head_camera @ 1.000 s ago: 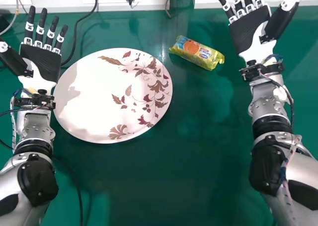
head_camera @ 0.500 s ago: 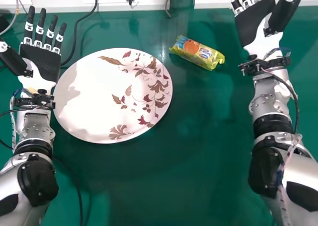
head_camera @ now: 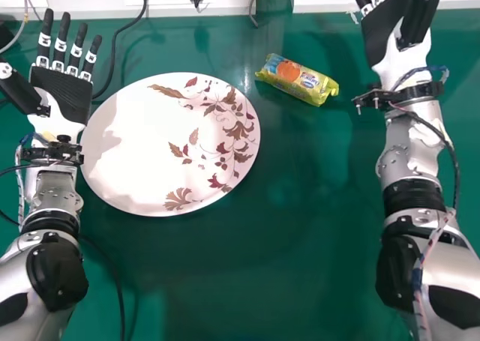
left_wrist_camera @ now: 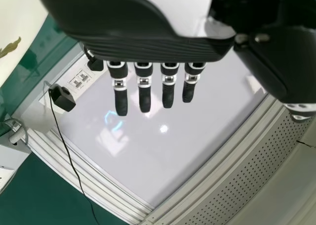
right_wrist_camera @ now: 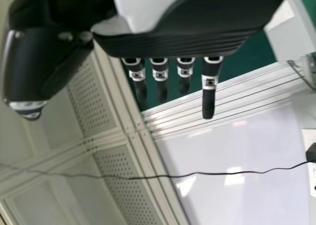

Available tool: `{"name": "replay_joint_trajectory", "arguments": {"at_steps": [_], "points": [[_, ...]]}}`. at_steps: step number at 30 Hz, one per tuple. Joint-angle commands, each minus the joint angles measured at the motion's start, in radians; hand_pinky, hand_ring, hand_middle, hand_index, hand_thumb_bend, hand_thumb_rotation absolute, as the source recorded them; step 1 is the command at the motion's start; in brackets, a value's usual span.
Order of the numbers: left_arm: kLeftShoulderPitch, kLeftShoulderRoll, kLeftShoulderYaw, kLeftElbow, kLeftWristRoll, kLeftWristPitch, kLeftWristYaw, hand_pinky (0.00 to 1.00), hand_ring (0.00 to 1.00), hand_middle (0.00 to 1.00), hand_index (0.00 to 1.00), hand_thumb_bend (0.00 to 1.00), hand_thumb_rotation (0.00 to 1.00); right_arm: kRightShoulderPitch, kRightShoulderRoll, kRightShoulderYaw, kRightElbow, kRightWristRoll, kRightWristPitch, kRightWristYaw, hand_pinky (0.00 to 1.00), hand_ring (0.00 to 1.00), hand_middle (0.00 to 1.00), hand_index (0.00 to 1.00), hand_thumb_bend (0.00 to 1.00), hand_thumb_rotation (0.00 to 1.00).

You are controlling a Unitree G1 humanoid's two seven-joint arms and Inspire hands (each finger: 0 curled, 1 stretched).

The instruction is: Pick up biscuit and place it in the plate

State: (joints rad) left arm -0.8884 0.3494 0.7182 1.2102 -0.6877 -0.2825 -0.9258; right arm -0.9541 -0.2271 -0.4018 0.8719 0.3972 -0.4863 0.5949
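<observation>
"Green tabletop (head_camera: 322, 213) under both hands, right? What's the biggest thing on it?"

"The plate (head_camera: 142, 154), pale with brown and red leaves, just inward of the left hand (head_camera: 64, 97) and well apart from the right hand (head_camera: 384, 34)"

"And how are the hands themselves?"

"Left one is spread, palm up, beside the plate, pinching nothing, and it hasn't shifted. The right is empty too, its fingers (right_wrist_camera: 208, 104) straight and slightly apart in its wrist view"

"So what has just changed?"

"Only the right arm. Its hand has drifted outward and farther forward, and its wrist has turned a little. Plate and biscuit packet (head_camera: 298, 79) lie where they did"

"Where's that packet from the right hand?"

"Inward of it, on the side toward the plate, flat on the table with a gap between. It's the smallest thing that matters, and it lies beyond the plate's rim, not touching"

"Is the hand going for it, then?"

"Not directly, I'd say. That move widened the gap, so I read it as setting up before the grasp. It would next need to swing back inward, turn its palm to the packet and close gently, or it may knock the packet away or crush the biscuit"
</observation>
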Motion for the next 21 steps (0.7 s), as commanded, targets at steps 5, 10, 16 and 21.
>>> {"name": "replay_joint_trajectory", "arguments": {"at_steps": [5,10,16,21], "points": [[0.011,0.006,0.003,-0.001,-0.001,0.014,-0.003,0.89,0.94,0.97,0.99,1.00,0.96,0.039,-0.014,0.033,-0.042,-0.042,-0.034,-0.051,0.73,0.89,0.98,0.97,0.95,0.45],[0.011,0.006,0.004,-0.002,-0.001,0.013,0.002,0.89,0.94,0.96,0.97,1.00,0.95,0.047,-0.020,0.056,-0.062,-0.076,-0.047,-0.095,0.73,0.88,0.97,0.95,0.97,0.45],[0.014,0.006,0.000,-0.003,0.004,0.006,0.000,0.93,0.96,0.97,0.98,1.00,0.93,0.061,-0.029,0.088,-0.097,-0.120,-0.057,-0.142,0.74,0.89,0.98,0.96,0.97,0.45],[0.013,0.004,-0.001,-0.005,0.005,0.003,-0.001,0.93,0.96,0.97,1.00,1.00,0.93,0.068,-0.048,0.127,-0.122,-0.182,-0.077,-0.178,0.75,0.90,0.99,0.97,0.96,0.46]]}}
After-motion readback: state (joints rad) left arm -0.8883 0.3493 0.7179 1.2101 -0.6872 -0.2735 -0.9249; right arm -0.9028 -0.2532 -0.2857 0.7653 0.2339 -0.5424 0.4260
